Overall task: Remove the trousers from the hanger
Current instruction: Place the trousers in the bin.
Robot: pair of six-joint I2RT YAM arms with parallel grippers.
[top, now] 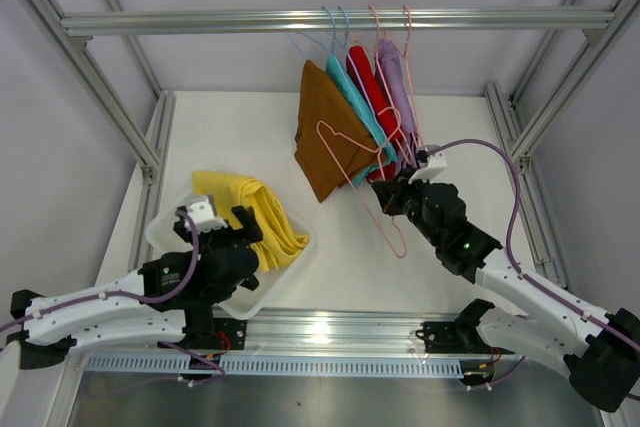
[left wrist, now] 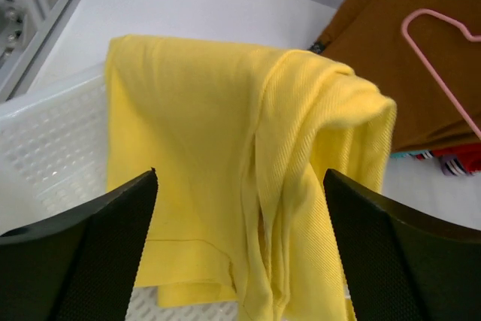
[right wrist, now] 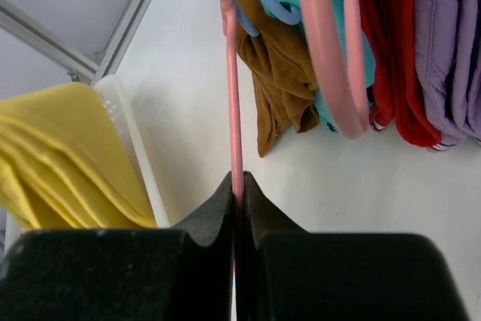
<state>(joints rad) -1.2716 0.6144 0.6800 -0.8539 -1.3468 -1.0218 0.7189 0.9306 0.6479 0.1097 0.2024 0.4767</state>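
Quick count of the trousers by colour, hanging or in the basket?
yellow trousers: 1
brown trousers: 1
teal trousers: 1
red trousers: 1
lilac trousers: 1
Total: 5

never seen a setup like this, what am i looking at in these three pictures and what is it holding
Two jointed robot arms are bolted at the near edge of a white table. The wide picture looks down from above and behind them. The other two come from a camera on each wrist. The left arm's black fingers stand open above folded yellow cloth trousers, which are draped in a white perforated plastic basket. The right arm's black fingers are shut on a bare pink wire hanger. Behind, brown cloth trousers, teal trousers, red trousers and lilac trousers hang from a metal rail.
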